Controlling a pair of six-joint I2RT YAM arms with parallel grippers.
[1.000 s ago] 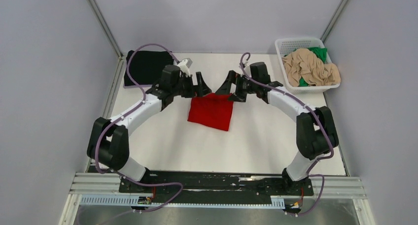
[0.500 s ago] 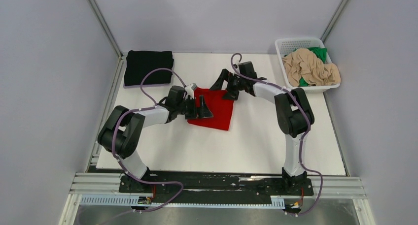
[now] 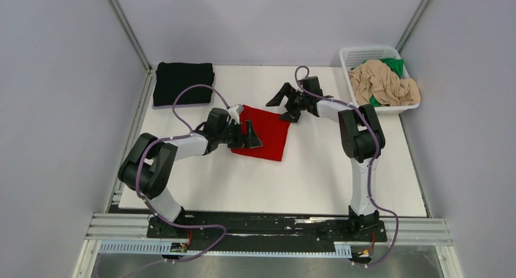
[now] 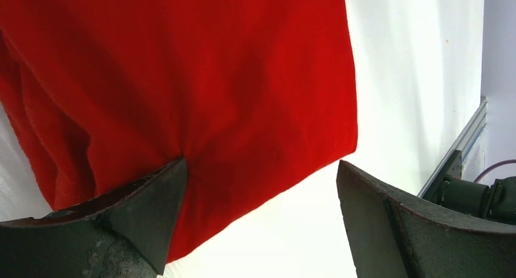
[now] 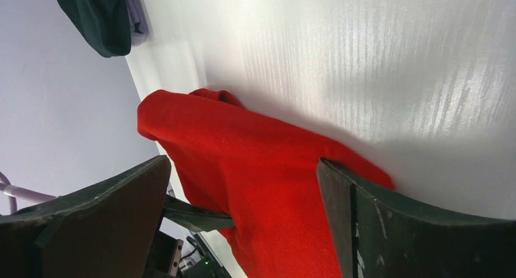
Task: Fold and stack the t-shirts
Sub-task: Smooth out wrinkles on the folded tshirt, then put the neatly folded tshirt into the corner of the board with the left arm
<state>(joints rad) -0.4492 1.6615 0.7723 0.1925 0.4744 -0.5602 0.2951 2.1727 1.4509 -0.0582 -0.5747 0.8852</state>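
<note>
You have the black t-shirt (image 3: 182, 82) folded, lying well off to the far left of the red t-shirt (image 3: 263, 139). The red one lies folded into a rectangle but is not yet stacked. The beige t-shirt (image 3: 384, 83) and green t-shirt (image 3: 392, 65) sit crumpled in the basket (image 3: 365, 50), far right of the red one. Your left gripper (image 3: 251, 135) rests spread open on its left edge, and your right gripper (image 3: 282, 106) gapes at its far corner. Bare table (image 3: 341, 168) lies on its near and right sides.

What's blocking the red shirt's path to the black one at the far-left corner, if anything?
Nothing visible lies on the table between the red t-shirt and the folded black t-shirt. Only the left arm's own purple cable arcs above that stretch.
</note>
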